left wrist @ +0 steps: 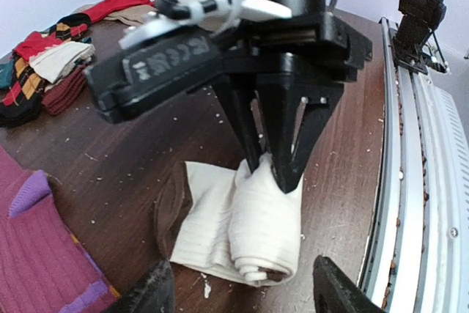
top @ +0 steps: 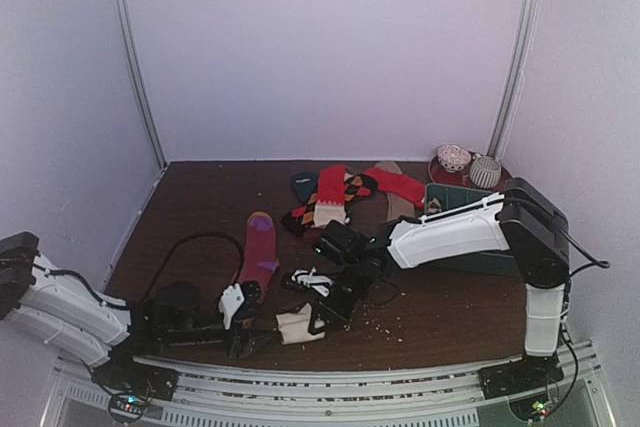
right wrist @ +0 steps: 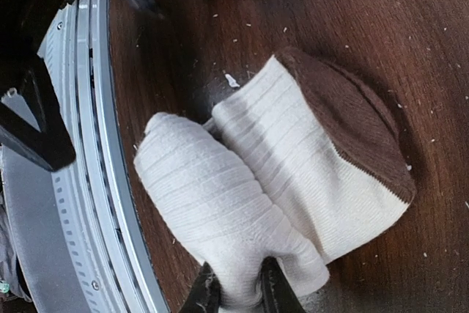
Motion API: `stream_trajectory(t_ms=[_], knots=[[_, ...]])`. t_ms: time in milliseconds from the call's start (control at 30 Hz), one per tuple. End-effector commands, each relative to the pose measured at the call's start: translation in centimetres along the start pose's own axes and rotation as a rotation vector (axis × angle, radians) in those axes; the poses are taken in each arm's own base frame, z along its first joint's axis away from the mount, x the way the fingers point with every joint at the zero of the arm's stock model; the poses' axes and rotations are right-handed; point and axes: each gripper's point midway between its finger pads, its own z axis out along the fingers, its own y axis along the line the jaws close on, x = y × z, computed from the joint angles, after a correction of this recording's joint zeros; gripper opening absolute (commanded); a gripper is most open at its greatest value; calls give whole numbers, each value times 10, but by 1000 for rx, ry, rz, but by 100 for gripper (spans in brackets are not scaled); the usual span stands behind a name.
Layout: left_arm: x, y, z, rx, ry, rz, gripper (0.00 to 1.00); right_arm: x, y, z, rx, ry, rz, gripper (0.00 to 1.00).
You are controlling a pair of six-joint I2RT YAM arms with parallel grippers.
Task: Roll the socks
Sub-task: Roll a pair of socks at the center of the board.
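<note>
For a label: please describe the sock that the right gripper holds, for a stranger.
Look at the near edge of the brown table, by the metal rail. There lies a cream ribbed sock with a brown end, pinched by the right gripper. Unlike the flat purple sock beside it, it is half rolled.

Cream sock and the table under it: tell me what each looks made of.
Cream sock: soft ribbed knit, matte, probably a cotton blend; fine parallel ribs show, with a brown knit end. Table: dark brown wood or wood-look laminate, slight sheen; streaky grain shows.
</note>
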Motion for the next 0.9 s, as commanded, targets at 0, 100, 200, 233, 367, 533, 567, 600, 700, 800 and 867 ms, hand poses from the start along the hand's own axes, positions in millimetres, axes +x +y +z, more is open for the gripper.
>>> stream_trajectory(t_ms=[0,100,200,233,367,533,567,600,700,800,867], knots=[[-22,-13,17,40,-95,38,66,86,-13,20,26,328,172,6],[-28,-17,26,60,-122,55,69,90,-13,22,16,351,179,6],[-28,-20,37,74,-112,56,69,93,-14,24,4,370,178,6],[-26,-20,40,76,-107,54,69,94,-14,24,2,373,177,6],[-17,-19,49,70,-76,33,67,95,-16,26,-7,384,176,7],[-1,-22,55,96,-15,-8,60,92,-17,26,-15,370,175,7],[4,-23,55,99,1,-19,60,92,-18,25,-15,368,174,7],[9,-23,54,98,15,-28,60,92,-18,25,-16,367,175,7],[20,-22,51,96,45,-55,59,92,-19,26,-16,365,173,7],[25,-22,50,96,60,-70,52,93,-20,26,-16,367,175,7],[25,-21,51,95,61,-73,42,92,-20,27,-16,363,176,7]])
